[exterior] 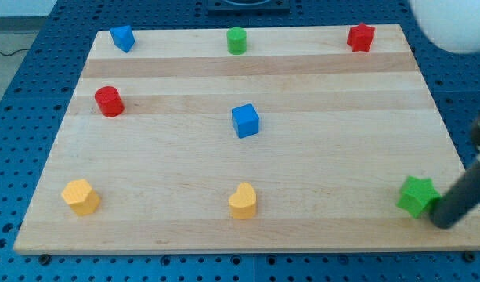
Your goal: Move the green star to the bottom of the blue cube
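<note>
The green star (417, 196) lies near the board's bottom right corner. The blue cube (245, 121) sits near the middle of the board, well to the view's left and above the star. My tip (443, 220) is just to the right of and slightly below the green star, close to it or touching it; the dark rod rises from there toward the view's right edge.
On the wooden board (341, 149) there are also a blue block (123, 37) at top left, a green cylinder (236, 40) at top middle, a red star (361, 37) at top right, a red cylinder (110, 102) at left, a yellow block (81, 197) at bottom left and a yellow heart (243, 200) at bottom middle.
</note>
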